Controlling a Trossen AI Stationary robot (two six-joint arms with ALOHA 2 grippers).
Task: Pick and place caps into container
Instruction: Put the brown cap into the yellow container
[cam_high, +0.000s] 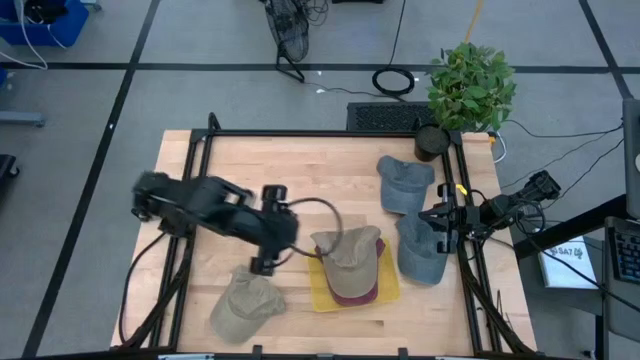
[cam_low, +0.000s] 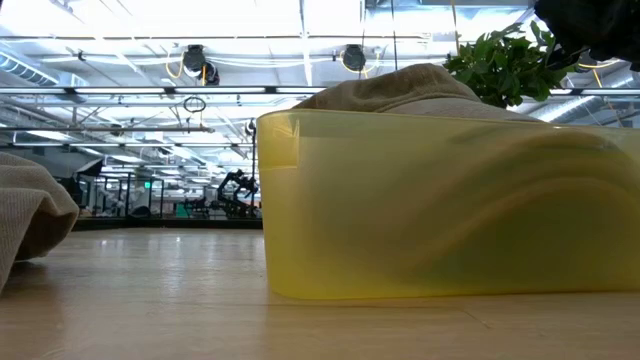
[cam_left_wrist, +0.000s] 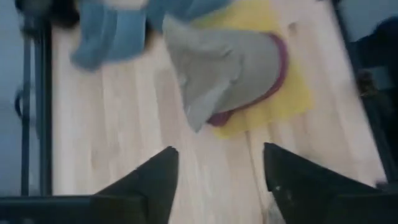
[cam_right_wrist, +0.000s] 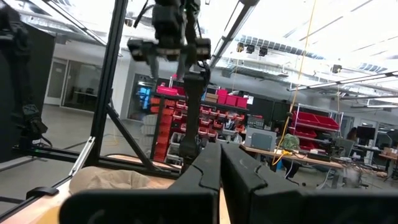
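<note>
The yellow tray (cam_high: 388, 290) sits near the table's front centre. In it a khaki cap (cam_high: 350, 258) lies on top of a maroon cap (cam_high: 358, 296). In the left wrist view the khaki cap (cam_left_wrist: 227, 65) covers most of the maroon cap (cam_left_wrist: 281, 59) and the tray (cam_left_wrist: 292, 102). A second khaki cap (cam_high: 245, 305) lies on the table at the near left. Two grey-blue caps (cam_high: 405, 183) (cam_high: 420, 252) lie at the right. My left gripper (cam_high: 262, 265) (cam_left_wrist: 219, 155) is open and empty, left of the tray. My right gripper (cam_high: 430, 214) (cam_right_wrist: 221, 158) is shut and empty at the table's right edge.
A black pot with a green plant (cam_high: 468, 85) stands at the far right corner. A black frame (cam_high: 205, 140) runs along the table's edges. Bare wood (cam_high: 300, 170) shows across the far left half. In the low view the tray's wall (cam_low: 440, 210) fills the foreground.
</note>
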